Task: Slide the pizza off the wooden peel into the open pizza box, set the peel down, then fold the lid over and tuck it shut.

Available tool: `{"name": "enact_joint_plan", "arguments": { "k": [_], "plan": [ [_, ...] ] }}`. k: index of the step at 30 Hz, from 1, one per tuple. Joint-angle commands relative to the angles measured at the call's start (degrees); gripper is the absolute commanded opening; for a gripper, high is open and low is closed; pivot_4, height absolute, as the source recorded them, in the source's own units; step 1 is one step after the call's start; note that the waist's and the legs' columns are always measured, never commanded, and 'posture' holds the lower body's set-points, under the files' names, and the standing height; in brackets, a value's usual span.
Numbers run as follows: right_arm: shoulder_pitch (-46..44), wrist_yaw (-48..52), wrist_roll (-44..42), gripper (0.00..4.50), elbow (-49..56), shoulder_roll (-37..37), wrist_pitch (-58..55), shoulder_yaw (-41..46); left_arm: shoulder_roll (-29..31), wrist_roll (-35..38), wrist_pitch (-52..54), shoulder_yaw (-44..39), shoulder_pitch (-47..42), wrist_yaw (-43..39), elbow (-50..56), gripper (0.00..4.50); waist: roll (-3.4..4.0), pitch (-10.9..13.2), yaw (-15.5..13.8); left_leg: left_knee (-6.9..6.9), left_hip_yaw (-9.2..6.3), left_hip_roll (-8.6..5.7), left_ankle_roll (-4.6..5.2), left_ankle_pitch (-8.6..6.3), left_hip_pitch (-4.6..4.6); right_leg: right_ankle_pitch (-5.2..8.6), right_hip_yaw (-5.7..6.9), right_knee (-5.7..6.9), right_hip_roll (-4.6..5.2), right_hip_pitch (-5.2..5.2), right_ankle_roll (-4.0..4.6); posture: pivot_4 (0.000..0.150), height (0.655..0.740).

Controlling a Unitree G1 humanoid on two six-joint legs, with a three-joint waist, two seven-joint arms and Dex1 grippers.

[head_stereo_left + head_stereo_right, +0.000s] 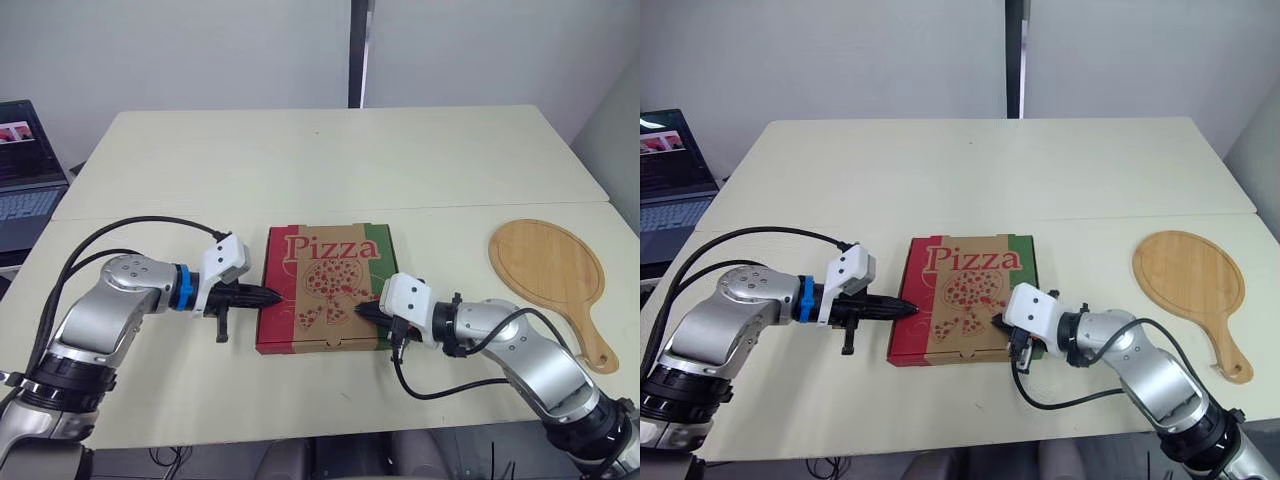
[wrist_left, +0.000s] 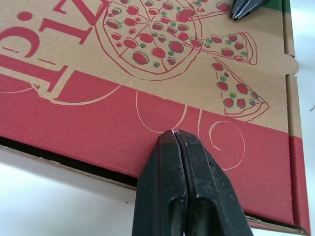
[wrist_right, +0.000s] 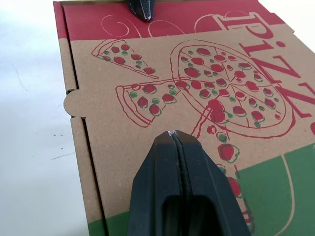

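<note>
The pizza box (image 1: 325, 285) lies on the table with its lid folded down flat, printed "Pizza" with red and green bands. My left gripper (image 1: 268, 296) is shut, its tip resting on the lid's red left band (image 2: 98, 123). My right gripper (image 1: 362, 311) is shut too, pressing on the lid near the green right side (image 3: 266, 182). The wooden peel (image 1: 549, 268) lies bare on the table to the right of the box, handle toward the front edge. The pizza is hidden inside the box.
A laptop (image 1: 25, 175) sits open at the far left beyond the table's edge. Black cables (image 1: 440, 385) loop from both arms over the table front. A seam between two tabletops (image 1: 450, 207) runs behind the box.
</note>
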State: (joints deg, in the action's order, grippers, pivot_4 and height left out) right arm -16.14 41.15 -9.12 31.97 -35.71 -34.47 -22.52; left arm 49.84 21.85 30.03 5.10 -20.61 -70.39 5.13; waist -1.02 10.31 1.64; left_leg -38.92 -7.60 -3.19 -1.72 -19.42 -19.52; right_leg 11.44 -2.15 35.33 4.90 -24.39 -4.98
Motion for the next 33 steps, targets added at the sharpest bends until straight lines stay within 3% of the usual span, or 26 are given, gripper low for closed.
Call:
{"name": "enact_joint_plan", "arguments": {
  "k": [1,6,9,18,33],
  "plan": [
    [1.1,-1.2,-1.8,0.06,2.0,1.5,2.8,5.4,-0.9,2.6,2.8,-5.2,0.5,3.6,-0.4,0.00,0.00,0.0,-0.1,0.00,-0.01,0.00,0.01,-0.01,0.00,0.00,0.01,0.01,0.00,0.00,0.00,0.150,0.7400],
    [3.8,-4.2,-3.6,0.06,3.3,1.4,1.5,15.9,-2.9,2.6,2.0,-13.2,0.7,12.6,-3.7,0.00,-0.01,0.0,-0.1,-0.01,-0.03,0.00,-0.01,0.00,-0.01,0.00,0.01,0.06,0.00,-0.04,0.00,0.150,0.7400],
    [5.9,-6.0,-1.7,0.06,1.3,-0.5,1.8,19.8,-4.2,0.2,0.1,-13.9,2.7,16.6,-4.2,0.00,-0.01,0.0,-0.2,0.00,-0.03,-0.01,-0.15,0.07,-0.01,0.00,0.00,0.04,0.02,-0.04,0.00,0.150,0.7400],
    [10.5,-6.2,0.7,0.06,-2.9,0.1,1.5,15.9,-11.4,-1.3,2.5,-7.1,7.6,21.1,0.6,0.00,-0.01,0.0,-0.1,0.01,0.03,-0.03,-0.16,0.08,-0.01,0.00,-0.04,0.06,0.05,-0.03,0.00,0.150,0.7400],
    [11.2,-3.5,-1.0,0.06,-0.8,-0.3,0.0,15.3,-13.3,-1.4,1.7,-7.3,7.9,22.8,0.1,0.00,-0.01,0.0,-0.2,0.00,0.01,-0.05,-0.17,0.09,0.00,0.00,-0.03,0.07,0.06,-0.02,0.00,0.150,0.7400]
  ]
}}
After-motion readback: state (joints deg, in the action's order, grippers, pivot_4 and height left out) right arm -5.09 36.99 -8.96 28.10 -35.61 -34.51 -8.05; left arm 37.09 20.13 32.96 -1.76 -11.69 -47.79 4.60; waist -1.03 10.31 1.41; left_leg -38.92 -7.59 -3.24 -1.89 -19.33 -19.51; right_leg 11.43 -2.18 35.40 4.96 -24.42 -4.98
